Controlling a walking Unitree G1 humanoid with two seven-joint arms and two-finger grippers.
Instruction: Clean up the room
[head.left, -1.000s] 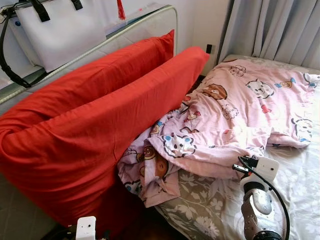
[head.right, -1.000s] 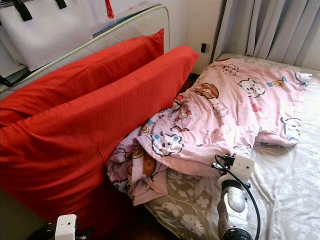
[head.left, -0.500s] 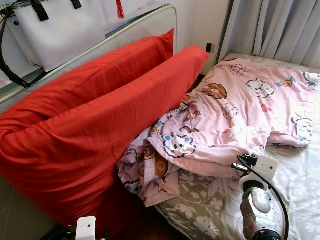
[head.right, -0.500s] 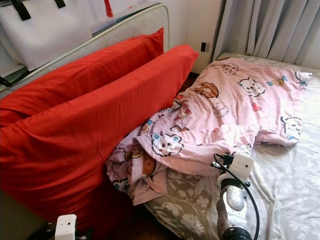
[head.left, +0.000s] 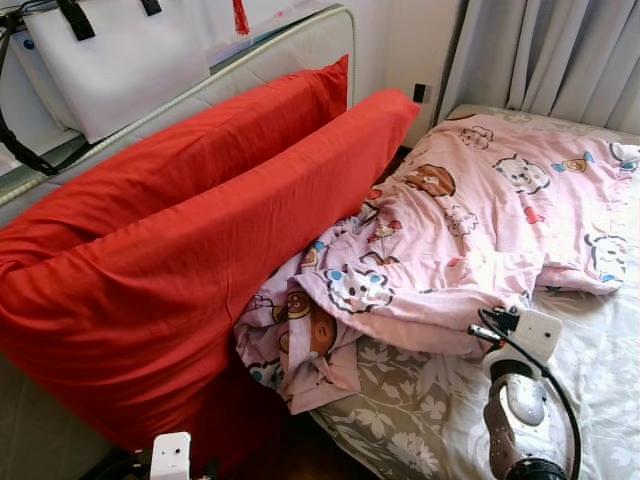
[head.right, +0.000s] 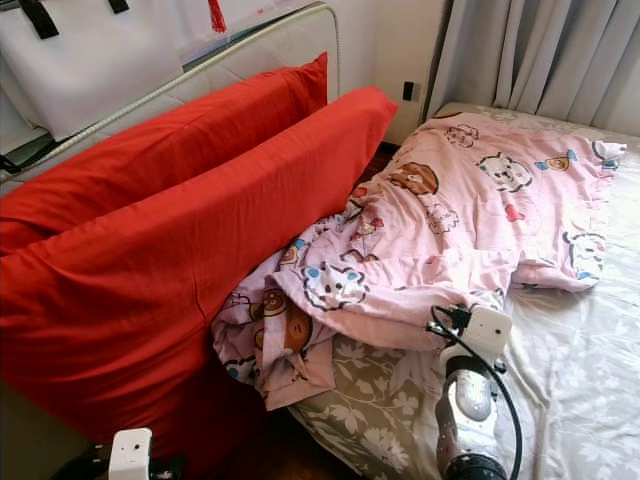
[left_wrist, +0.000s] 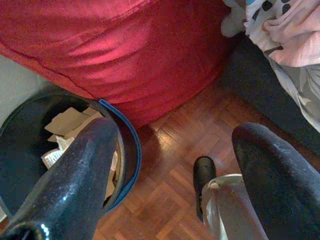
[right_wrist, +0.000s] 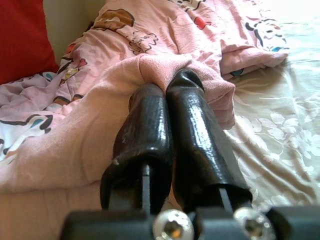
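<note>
A pink cartoon-print blanket (head.left: 480, 215) lies rumpled across the bed, one corner hanging off the near side. My right gripper (right_wrist: 167, 87) is shut on a thick fold at the blanket's near edge, its tips buried in the cloth. The white block of my right wrist (head.left: 536, 333) sits just in front of that fold. One long red cushion (head.left: 190, 250), folded double, leans against the padded headboard (head.left: 300, 40). My left gripper (left_wrist: 177, 130) hangs open low over the wooden floor (left_wrist: 170, 170), with nothing between its fingers.
Below my left gripper stands a black bin (left_wrist: 30, 145) with a blue rim, holding paper scraps. A white bag (head.left: 120, 60) hangs above the headboard. Grey curtains (head.left: 560, 55) close off the far side. A floral sheet (head.left: 400, 400) covers the mattress.
My right wrist has shifted slightly to the right along the blanket's fold. The cushion and my left arm have not moved.
</note>
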